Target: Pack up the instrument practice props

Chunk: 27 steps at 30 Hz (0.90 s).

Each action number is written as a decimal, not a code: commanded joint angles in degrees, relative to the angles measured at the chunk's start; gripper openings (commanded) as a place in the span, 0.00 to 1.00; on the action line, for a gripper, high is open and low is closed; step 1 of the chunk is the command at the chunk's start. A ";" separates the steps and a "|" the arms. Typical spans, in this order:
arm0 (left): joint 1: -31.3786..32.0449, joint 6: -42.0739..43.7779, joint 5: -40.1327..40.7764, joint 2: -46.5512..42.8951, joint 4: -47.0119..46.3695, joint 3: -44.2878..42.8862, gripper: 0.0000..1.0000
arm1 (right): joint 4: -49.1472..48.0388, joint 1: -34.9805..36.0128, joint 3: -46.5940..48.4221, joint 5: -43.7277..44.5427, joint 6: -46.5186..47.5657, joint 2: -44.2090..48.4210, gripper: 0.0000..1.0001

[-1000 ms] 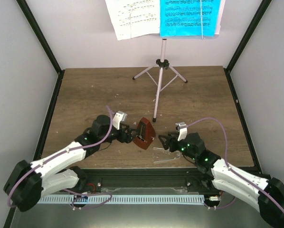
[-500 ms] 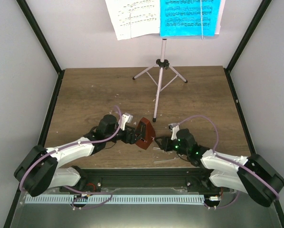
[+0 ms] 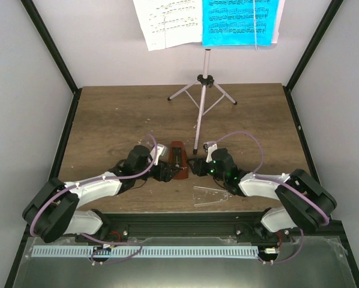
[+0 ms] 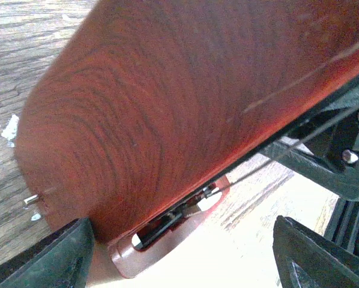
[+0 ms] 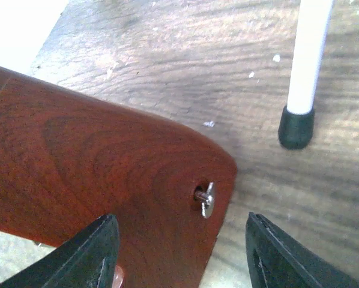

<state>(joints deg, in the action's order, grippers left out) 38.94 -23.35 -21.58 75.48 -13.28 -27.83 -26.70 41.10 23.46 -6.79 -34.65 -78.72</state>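
Wooden tabletop (image 3: 107, 120): brown metronome (image 3: 178, 159); left pincer (image 3: 165, 171) and right pincer (image 3: 196, 166) flank it, both spread apart.

No legible words, brands or numbers. White sheet (image 3: 167, 24) and cyan sheet (image 3: 236, 24), far ahead of left gripper (image 3: 167, 171) and right gripper (image 3: 195, 166): printed music staves, notes too small to read.
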 commanded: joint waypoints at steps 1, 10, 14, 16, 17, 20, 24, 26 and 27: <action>0.74 0.94 -2.62 -0.65 0.14 0.31 0.82 | -3.37 0.12 5.10 0.76 3.43 -2.60 0.61; 1.63 1.95 9.68 -13.59 6.33 1.52 0.83 | 5.14 -0.20 2.76 9.25 3.53 5.71 0.87; 1.78 1.71 13.28 -24.20 12.27 -0.99 0.80 | 13.97 -0.75 0.64 10.91 5.33 15.42 0.95; 2.18 2.27 11.69 -27.27 13.55 -2.05 0.76 | 17.09 -1.80 -1.39 12.01 5.49 21.12 0.99; 2.40 2.56 10.11 -27.76 14.29 -2.69 0.72 | 18.06 -2.96 -2.60 11.81 5.34 23.89 1.00; 3.77 2.42 3.01 -25.13 17.90 -5.18 0.61 | 18.71 -9.06 -6.36 7.35 5.97 31.99 1.00; 10.29 4.87 -0.58 -19.68 21.47 -8.25 0.55 | 19.17 -17.40 -9.15 0.21 5.75 35.61 1.00; 15.40 8.57 0.23 -17.24 23.31 -9.48 0.55 | 19.46 -19.74 -10.01 -2.59 5.25 34.87 1.00; 17.38 10.06 0.15 -15.73 24.50 -10.55 0.53 | 19.67 -20.18 -10.28 -3.16 4.46 34.33 1.00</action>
<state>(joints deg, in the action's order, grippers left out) 49.67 -19.35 -18.46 56.12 4.80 -35.51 -9.45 23.99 14.39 -3.64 -29.41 -43.64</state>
